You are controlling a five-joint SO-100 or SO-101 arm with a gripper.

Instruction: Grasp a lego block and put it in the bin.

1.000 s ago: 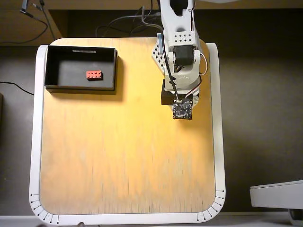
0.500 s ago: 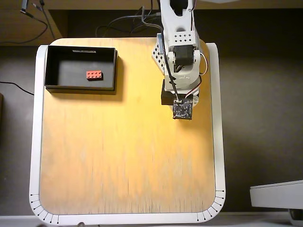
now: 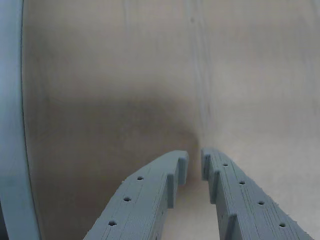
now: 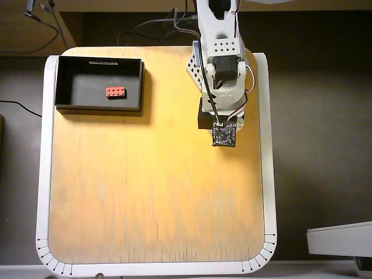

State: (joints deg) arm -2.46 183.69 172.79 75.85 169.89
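Observation:
In the overhead view the red lego block (image 4: 116, 91) lies flat on the floor of the black bin (image 4: 78, 81), right of its middle, at the table's upper left. My arm (image 4: 221, 81) is folded at the upper right, far from the bin, and its wrist hides the gripper from above. In the wrist view my gripper (image 3: 195, 165) points at bare wood. Its grey fingertips stand nearly together with only a thin slit between them and nothing held. Neither block nor bin shows in the wrist view.
The wooden tabletop (image 4: 151, 186) has a white rim (image 4: 43, 174). Cables (image 4: 151, 29) lie behind the table's far edge. A pale grey object (image 4: 340, 238) sits off the table at the lower right.

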